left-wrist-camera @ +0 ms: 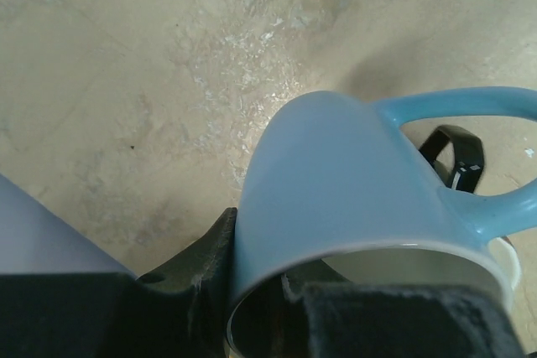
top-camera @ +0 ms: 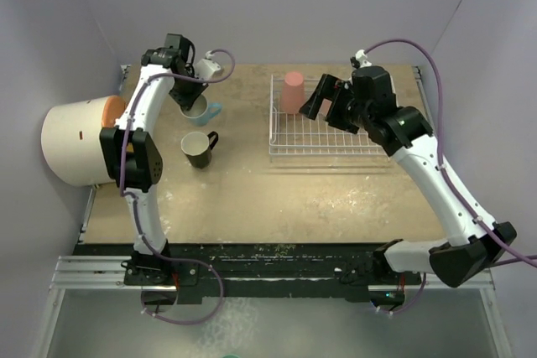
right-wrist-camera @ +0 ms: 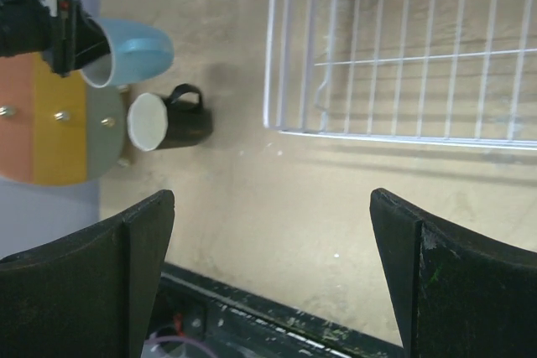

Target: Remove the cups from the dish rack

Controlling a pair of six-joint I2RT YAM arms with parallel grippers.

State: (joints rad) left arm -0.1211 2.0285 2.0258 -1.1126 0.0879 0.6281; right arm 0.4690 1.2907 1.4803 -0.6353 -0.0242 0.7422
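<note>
My left fingers (left-wrist-camera: 205,278) pinch the rim of the tilted light blue mug (left-wrist-camera: 336,182), just beside the black mug (top-camera: 198,149) near the counter's (top-camera: 252,199) far-left corner. A sloppy release could clash them. My right fingers (right-wrist-camera: 109,266), spread wide over the dish rack (top-camera: 327,154), could topple the salmon tumbler (top-camera: 293,92) in its far-left corner.

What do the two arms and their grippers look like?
The left arm and right arm have white rounded links with black joint housings. A purple cable runs along each. The left gripper and right gripper are black, with broad flat fingers.
</note>
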